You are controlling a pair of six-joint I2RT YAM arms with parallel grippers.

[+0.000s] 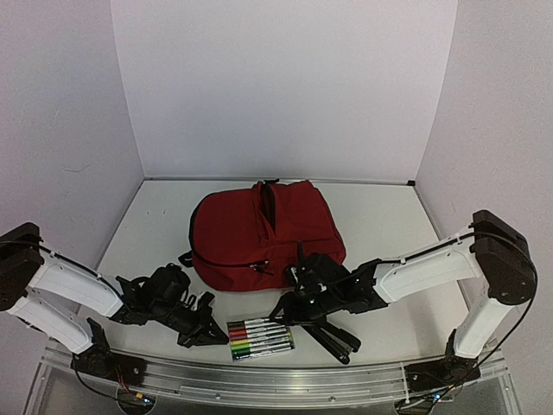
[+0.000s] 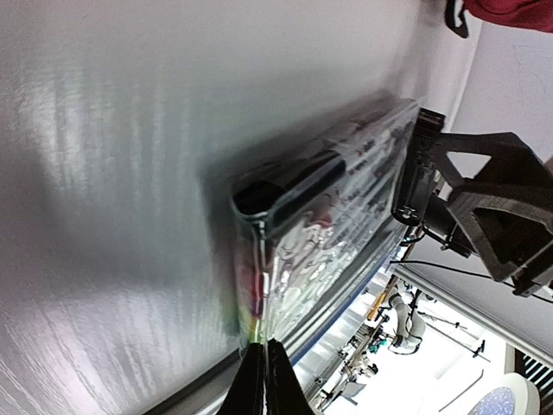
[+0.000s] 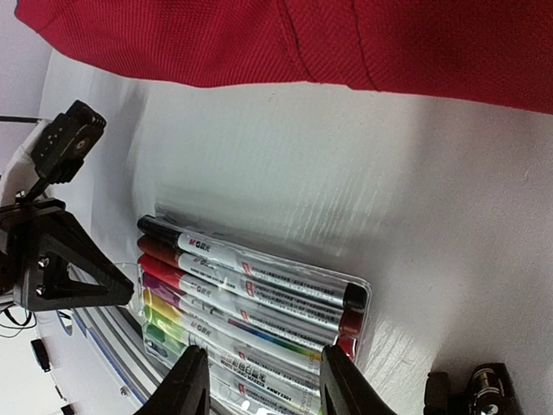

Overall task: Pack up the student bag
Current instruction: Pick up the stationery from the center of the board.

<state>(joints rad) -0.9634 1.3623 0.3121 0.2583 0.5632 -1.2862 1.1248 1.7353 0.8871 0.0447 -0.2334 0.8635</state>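
**Student bag lies behind as both arms meet at the marker pack**

Your student bag (image 1: 259, 233), dark red, lies flat at the middle of the white table (image 1: 389, 225). Its top points toward the back wall, and a zipper there gapes open. Neither arm touches it.

Just in front of the bag, near the table's front edge, lies a clear marker pack (image 1: 260, 339). Black, red, yellow and green barrels lie side by side in it.

Your left fingers (image 2: 257, 385) are pressed fully together, with their tips right at the pack's left edge. Whether they pinch the plastic there cannot be told.

Your right fingers (image 3: 192, 380) stand partly apart, one on each side of the pack's near portion, with nothing gripped between them. Contact with the wrapper cannot be made out.

A black item (image 1: 335, 337) that cannot be identified lies just right of the pack, under the right arm.

The marker barrels carry printed labels, but the lettering is too small to read reliably.
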